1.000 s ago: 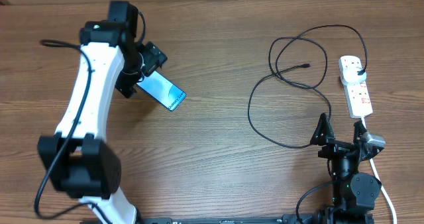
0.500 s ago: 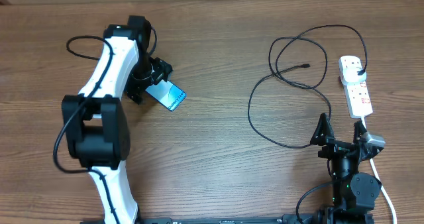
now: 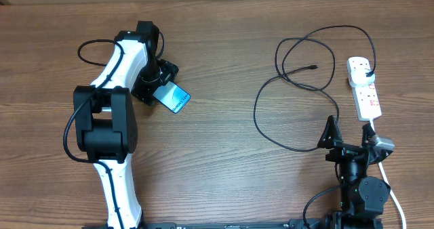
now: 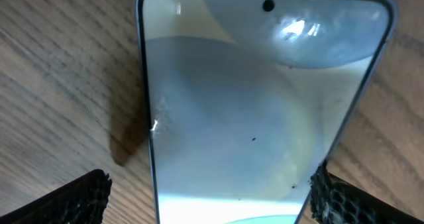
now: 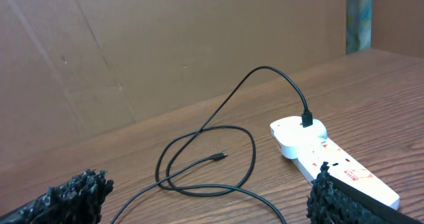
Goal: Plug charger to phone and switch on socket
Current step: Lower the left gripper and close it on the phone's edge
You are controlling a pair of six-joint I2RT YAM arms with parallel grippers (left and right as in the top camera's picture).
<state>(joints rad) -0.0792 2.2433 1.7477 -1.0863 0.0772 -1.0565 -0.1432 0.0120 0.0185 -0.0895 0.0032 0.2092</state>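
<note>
Grasp step judged in hand: the phone, at 10 o'clock in the overhead view, is straddled by the wide-open left gripper, so closure is called for next; the right gripper is seen wide and empty at 4 o'clock.

Left arm: white links with black joints, reaching from the near edge out across the table, wrist tipped downward.
Left gripper: low over the table, jaws spread wide; black textured fingertips fill both lower corners of its wrist view.
Right arm: black, folded compactly at the near edge.
Right gripper: pointing away from its base, jaws spread wide.
</note>
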